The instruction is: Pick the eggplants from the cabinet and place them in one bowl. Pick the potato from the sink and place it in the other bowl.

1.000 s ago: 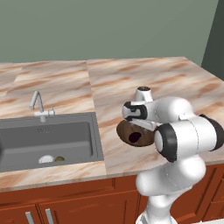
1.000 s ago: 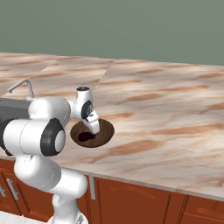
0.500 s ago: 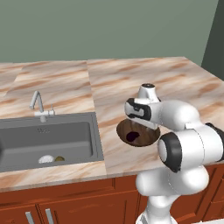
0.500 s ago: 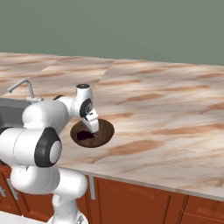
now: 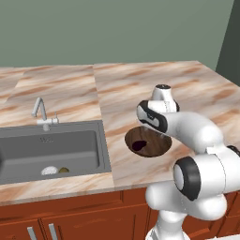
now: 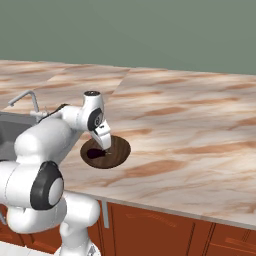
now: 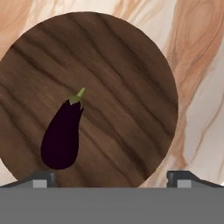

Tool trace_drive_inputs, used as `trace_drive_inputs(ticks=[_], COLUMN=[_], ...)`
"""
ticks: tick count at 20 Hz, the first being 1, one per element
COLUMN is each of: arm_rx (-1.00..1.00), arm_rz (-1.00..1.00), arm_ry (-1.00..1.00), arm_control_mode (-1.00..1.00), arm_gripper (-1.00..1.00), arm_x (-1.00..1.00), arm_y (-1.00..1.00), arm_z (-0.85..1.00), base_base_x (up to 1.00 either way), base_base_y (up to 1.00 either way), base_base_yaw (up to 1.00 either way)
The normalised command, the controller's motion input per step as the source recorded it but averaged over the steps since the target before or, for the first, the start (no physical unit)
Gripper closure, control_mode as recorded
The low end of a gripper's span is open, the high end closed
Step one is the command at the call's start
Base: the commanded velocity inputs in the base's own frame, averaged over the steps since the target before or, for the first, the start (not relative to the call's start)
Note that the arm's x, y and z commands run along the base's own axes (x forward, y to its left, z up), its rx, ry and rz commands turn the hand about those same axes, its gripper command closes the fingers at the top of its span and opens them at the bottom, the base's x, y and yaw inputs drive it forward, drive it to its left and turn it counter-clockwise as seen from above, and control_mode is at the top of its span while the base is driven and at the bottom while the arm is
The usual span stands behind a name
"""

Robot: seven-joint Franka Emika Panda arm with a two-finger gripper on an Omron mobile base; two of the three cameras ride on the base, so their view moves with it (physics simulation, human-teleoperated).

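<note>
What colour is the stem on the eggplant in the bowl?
Green, on the dark purple eggplant; clearest in the hand view.

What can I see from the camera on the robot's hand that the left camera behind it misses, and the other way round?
The hand view alone shows the eggplant's green stem, the bowl's wood grain, and the two fingertips set wide apart with nothing between them.

The left base view alone shows the sink with its faucet, and on the sink floor a small olive-brown potato beside a white round object.

Both show the wide brown bowl on the marble counter, with one dark eggplant lying inside it.
</note>
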Motion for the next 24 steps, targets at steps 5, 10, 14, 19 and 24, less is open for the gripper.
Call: trace_drive_inputs(ticks=[5,10,14,19,24], arm_rx=[0.0,0.0,0.0,0.0,0.0], arm_rz=[0.01,0.06,0.08,0.12,0.13], arm_ry=[0.0,0.0,0.0,-0.03,-0.09], arm_control_mode=[-1.0,-1.0,-1.0,-1.0,-1.0], arm_gripper=[-1.0,-1.0,-1.0,-1.0,-1.0], arm_x=[-0.36,-0.41,-0.43,-0.44,-0.45], arm_y=[-0.09,-0.07,-0.06,-0.05,-0.03], arm_z=[0.26,0.27,0.24,0.19,0.18], base_base_x=[0.0,0.0,0.0,0.0,0.0], base_base_y=[0.0,0.0,0.0,0.0,0.0], base_base_yaw=[0.0,0.0,0.0,0.0,0.0])
